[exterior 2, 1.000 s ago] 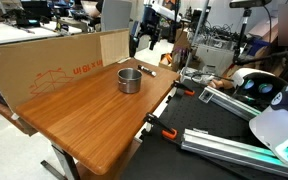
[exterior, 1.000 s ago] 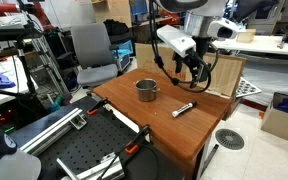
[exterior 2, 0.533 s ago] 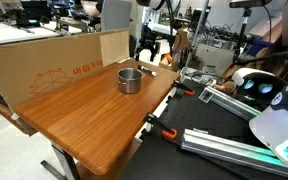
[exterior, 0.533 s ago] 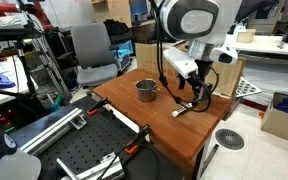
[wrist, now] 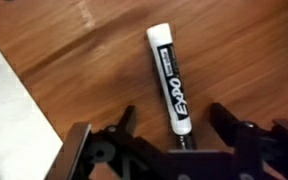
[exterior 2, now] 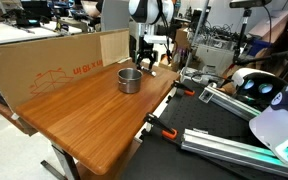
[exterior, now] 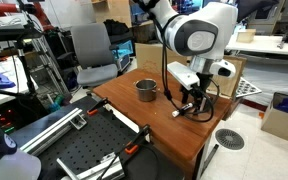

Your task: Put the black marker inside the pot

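Observation:
The black marker lies flat on the wooden table; in the wrist view it shows a whitish barrel with a black label. My gripper is open and low over it. One finger stands on each side of the marker's near end, and I see no contact. In both exterior views the gripper is down at the table near the marker. The pot, small and of shiny steel, stands upright and apart from the gripper.
A cardboard box stands along one side of the table, and more cardboard stands behind the gripper. An office chair is beyond the table. A pale surface shows at the left of the wrist view.
The arm has come down from above the table to the marker. The open gripper now straddles it. The pot and the marker have not moved.

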